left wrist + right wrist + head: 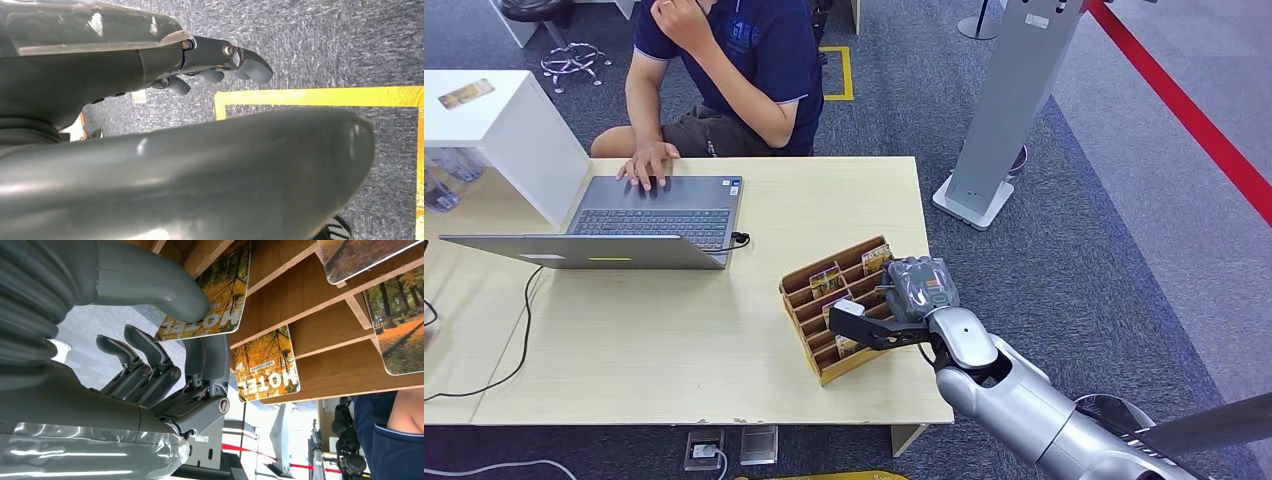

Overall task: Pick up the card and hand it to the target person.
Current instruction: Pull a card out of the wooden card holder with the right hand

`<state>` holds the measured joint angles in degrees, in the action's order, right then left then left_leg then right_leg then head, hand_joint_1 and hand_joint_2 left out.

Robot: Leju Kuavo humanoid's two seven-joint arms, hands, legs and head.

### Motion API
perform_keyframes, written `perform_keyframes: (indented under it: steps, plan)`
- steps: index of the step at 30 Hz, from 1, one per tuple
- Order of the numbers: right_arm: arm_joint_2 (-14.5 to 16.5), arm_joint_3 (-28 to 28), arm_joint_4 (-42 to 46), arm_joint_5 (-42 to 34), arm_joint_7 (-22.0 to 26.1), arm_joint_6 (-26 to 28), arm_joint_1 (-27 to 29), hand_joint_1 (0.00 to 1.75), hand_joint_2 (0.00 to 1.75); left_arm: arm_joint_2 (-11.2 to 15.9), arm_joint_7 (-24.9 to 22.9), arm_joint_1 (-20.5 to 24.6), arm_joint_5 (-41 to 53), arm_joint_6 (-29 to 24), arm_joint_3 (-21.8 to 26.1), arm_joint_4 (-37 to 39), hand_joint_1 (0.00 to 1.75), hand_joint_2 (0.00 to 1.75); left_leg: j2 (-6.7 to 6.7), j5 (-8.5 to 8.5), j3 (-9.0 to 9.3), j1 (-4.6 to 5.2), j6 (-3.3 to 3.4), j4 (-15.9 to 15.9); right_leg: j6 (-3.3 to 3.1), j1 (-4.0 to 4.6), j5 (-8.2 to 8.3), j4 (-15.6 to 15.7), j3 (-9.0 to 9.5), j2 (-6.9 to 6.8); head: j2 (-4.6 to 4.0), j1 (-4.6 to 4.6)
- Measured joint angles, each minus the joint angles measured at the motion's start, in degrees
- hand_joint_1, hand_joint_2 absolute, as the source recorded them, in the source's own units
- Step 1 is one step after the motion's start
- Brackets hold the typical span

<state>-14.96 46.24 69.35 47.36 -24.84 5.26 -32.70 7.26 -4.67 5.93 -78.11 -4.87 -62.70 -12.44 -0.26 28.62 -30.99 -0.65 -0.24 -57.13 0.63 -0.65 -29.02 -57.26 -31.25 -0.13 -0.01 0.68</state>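
Note:
A wooden card holder (809,305) stands near the right edge of the table (674,340), with several autumn-photo cards in its slots. My right hand (909,295) is at the holder. In the right wrist view my thumb (165,290) presses one face of a HOTEL card (222,282) that sticks out of a slot, and darker fingers (210,357) lie against its other face, so the card is pinched. A second HOTEL card (267,365) sits in the neighbouring slot. My left hand (235,57) hangs over the carpet, holding nothing, fingers loosely apart.
A person in a dark blue shirt (744,60) sits at the table's far side with one hand on an open laptop (649,215). A white box (504,130) stands at far left, a black cable (519,340) trails over the table, and a silver stand (1009,100) rises at right.

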Motion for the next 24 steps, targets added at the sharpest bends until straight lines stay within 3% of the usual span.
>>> perform_keyframes:
  steps: [13, 24]
  plan:
    - [-0.38, -1.25, 1.59, 0.72, -0.61, 1.41, 0.83, 1.75, 1.75, 0.0, 0.52, -0.03, -0.06, -0.32, 0.01, 0.0, 0.0, 0.0, 0.0, 0.0, -0.01, 0.0, 0.0, 0.0, 0.0, 0.0, 0.0, 0.0, -0.01, 0.0, -0.01, -0.01]
    - [-3.54, -4.57, 19.58, 0.97, -2.65, 2.17, 0.2, 1.75, 1.75, -0.13, 1.3, -0.17, -1.07, -0.09, 0.01, 0.0, 0.0, 0.0, 0.01, 0.0, -0.03, 0.0, 0.0, -0.01, 0.0, 0.0, 0.0, 0.0, -0.02, 0.01, -0.01, -0.03]
